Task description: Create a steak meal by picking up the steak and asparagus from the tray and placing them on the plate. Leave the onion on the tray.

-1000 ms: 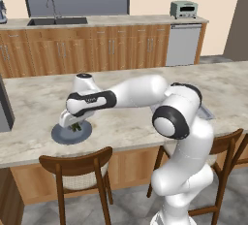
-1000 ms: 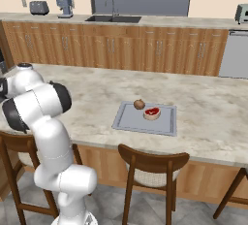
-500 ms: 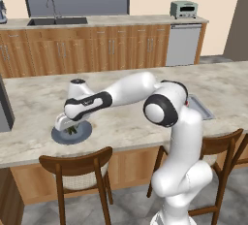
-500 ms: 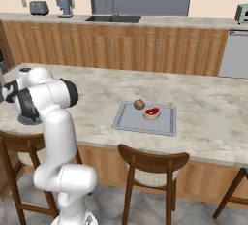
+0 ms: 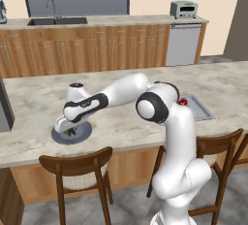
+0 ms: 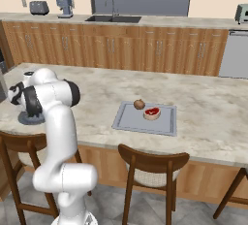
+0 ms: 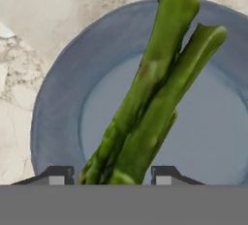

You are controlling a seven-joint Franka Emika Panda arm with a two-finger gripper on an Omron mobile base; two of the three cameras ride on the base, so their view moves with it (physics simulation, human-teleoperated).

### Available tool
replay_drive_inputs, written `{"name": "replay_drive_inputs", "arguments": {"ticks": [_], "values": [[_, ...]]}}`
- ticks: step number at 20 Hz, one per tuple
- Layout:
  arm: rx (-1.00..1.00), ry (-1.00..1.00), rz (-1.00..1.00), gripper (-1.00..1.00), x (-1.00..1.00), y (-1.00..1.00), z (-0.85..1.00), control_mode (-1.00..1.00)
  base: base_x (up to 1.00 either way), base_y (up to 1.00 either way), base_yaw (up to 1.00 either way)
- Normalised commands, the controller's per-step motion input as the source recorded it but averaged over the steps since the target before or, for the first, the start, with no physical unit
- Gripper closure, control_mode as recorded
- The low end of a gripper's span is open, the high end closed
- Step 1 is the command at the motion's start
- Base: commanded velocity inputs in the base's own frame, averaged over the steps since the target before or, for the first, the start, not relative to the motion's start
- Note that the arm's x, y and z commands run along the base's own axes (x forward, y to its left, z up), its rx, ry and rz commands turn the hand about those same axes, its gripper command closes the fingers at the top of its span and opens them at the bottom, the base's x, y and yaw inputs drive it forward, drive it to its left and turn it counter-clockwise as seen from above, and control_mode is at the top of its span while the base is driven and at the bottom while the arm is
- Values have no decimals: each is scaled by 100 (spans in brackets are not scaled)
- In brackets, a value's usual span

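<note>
Fingers (image 7: 112, 174) clamped tight on asparagus (image 7: 160, 93), stalks hanging right over plate (image 7: 58, 103). Best play: sink low, then release, so bundle settles inside rim. Steak (image 6: 152, 113) beside onion (image 6: 139, 104) on tray (image 6: 127, 122), close together.

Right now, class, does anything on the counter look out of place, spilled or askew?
Nothing stands out. The claw is shut on the asparagus over the plate. The steak and onion sit tidily on the tray, nothing spilled.
</note>
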Motion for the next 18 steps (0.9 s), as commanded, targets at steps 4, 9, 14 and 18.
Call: {"name": "replay_drive_inputs", "arguments": {"ticks": [4, 9, 14, 18], "values": [[0, 2, 0, 100, 23, 15, -22, -100, 0, 0, 0], [0, 1, -1, -100, 3, 2, 1, -100, 0, 0, 0], [0, -4, -8, -100, -41, -25, 32, -100, 0, 0, 0], [0, -12, -9, -100, -56, -26, 53, -100, 0, 0, 0]]}}
